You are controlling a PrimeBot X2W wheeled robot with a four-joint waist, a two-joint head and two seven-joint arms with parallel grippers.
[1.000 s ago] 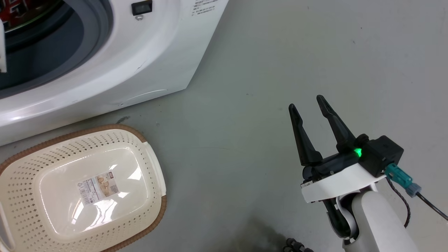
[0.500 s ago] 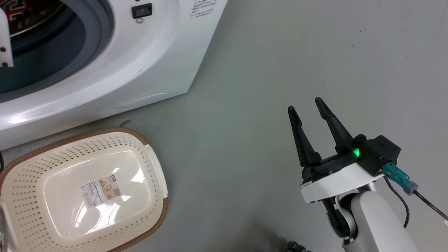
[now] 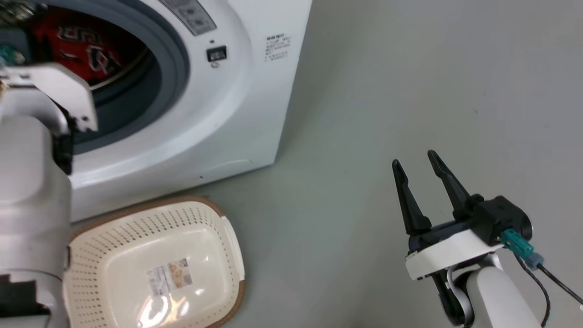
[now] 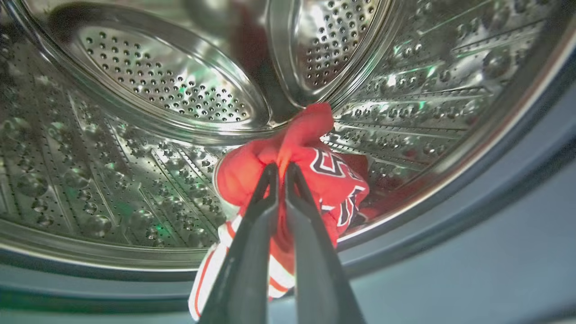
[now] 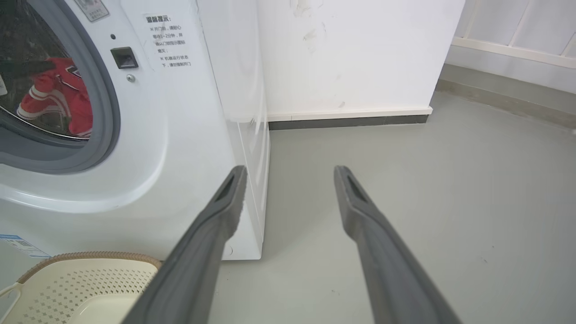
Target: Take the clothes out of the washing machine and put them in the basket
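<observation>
**A:** Left wrist view first: where are the clothes [image 4: 245,173] sitting?

**B:** They're bunching up inside the steel drum [image 4: 171,85] of the washing machine [image 3: 237,105]. The left gripper [image 4: 281,167] is pinching a red fold, fingers nearly meeting, and striped trim is hanging below them.

**A:** What is the basket [image 3: 227,237] holding?

**B:** It's standing on the floor [image 3: 364,114] just before the machine, showing a paper label on its bottom.

**A:** And the right gripper [image 3: 413,157]?

**B:** It's hovering over the floor, well apart from both, fingers spread wide and gripping nothing.
</observation>
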